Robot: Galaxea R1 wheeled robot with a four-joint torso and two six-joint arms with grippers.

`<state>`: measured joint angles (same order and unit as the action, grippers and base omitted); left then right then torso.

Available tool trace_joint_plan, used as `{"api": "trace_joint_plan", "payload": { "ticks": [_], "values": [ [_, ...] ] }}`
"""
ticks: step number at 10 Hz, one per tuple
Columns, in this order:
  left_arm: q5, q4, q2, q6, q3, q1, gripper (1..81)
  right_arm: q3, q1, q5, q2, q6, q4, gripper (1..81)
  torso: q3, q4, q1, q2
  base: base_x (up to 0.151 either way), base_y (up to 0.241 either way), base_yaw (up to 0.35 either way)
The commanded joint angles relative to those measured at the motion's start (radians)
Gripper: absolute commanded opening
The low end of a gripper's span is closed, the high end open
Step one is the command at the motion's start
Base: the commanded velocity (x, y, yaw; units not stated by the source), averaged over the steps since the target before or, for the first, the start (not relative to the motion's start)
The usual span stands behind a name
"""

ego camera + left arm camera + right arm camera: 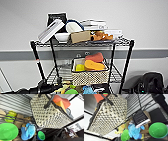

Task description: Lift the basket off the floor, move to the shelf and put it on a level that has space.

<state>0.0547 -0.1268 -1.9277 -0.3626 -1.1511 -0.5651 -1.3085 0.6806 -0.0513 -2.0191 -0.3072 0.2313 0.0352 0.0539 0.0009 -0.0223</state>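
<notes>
Nearest the head camera, a black jointed arm (41, 88) of the robot reaches in low, ending in front of the tall, narrow black-posted wire shelf (128, 53). Its claw sits below the small rectangular cream-white woven basket (89, 77); whether that left claw is wide, narrow or holding anything I cannot tell, and the same goes for the right one.

The basket rests on the shelf's silvery wire-grid level (63, 72) second from the top, near that tier's front edge and toward its right side. Orange, yellow and green soft items (93, 64) poke above its dark rim. In the left wrist view the basket's woven wall (50, 115) looms close, with a dark handle strap arching over the rim and the wire tier running beneath it; the right wrist view shows the same woven wall (108, 115) from the other side.

Above the basket, the top tier carries a white bowl (62, 36), a small brown cardboard box (80, 36), stacked books (94, 24) and a tilted white slatted piece (50, 30). Below the basket, the lower tier holds a blue plush toy (134, 131) and bright green plastic bowls (158, 130).

Judging by how things lie, the lift and the trip to the shelf are done and the basket appears placed on a level with room. What seems left is only clearing the arms away from the shelf.
</notes>
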Motion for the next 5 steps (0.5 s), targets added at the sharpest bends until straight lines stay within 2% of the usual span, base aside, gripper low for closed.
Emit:
{"api": "trace_joint_plan", "payload": {
  "ticks": [1,3,5],
  "values": [
    [-0.213,0.042,-0.03,0.063,0.004,-0.27,81.1,-0.113,0.185,-0.002,-0.101,0.007,-0.015,81.1,0.0,0.0,0.0,0.0,0.0,0.0,0.0],
    [-0.231,0.055,-0.105,0.094,-0.058,-0.397,81.1,-0.221,0.283,-0.002,-0.178,0.007,-0.044,81.1,0.0,0.0,0.0,0.0,0.0,0.0,0.0],
    [-0.242,0.058,-0.169,0.111,-0.119,-0.479,81.1,-0.274,0.349,0.001,-0.21,0.007,-0.075,81.1,-0.001,0.0,-0.001,-0.001,0.0,0.0,0.0]
  ]
}}
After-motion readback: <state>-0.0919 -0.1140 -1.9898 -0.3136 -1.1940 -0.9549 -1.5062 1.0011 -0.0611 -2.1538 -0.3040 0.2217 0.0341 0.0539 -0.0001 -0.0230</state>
